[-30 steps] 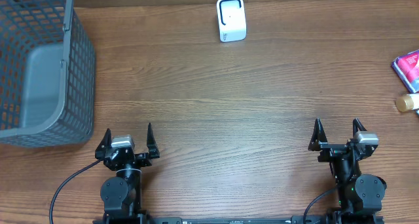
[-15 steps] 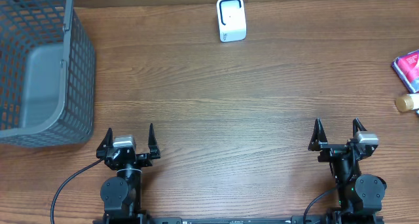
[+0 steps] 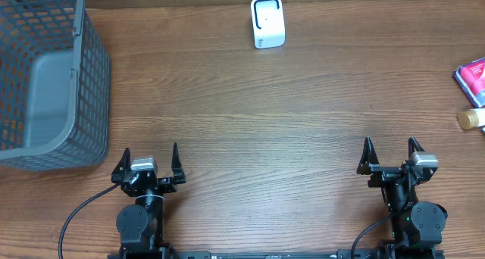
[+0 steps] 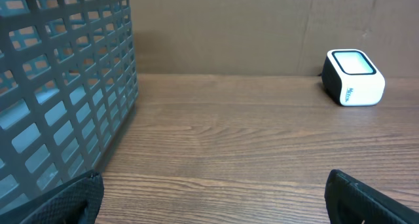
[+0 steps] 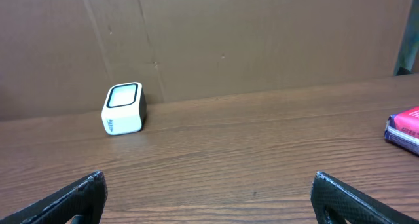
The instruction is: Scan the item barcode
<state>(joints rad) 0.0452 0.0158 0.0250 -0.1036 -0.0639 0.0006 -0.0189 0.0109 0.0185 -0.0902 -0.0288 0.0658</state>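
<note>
The white barcode scanner (image 3: 267,22) with a dark window stands at the table's far edge, also seen in the left wrist view (image 4: 353,77) and the right wrist view (image 5: 123,108). At the right edge lie a purple and pink packet (image 3: 471,79), seen too in the right wrist view (image 5: 404,129), and a small tan-capped bottle (image 3: 470,120). My left gripper (image 3: 150,150) rests at the near left, open and empty (image 4: 213,201). My right gripper (image 3: 389,143) rests at the near right, open and empty (image 5: 209,201), well short of the packet.
A grey mesh basket (image 3: 45,77) stands at the far left, its wall filling the left of the left wrist view (image 4: 59,86). A brown cardboard wall (image 5: 262,34) backs the table behind the scanner.
</note>
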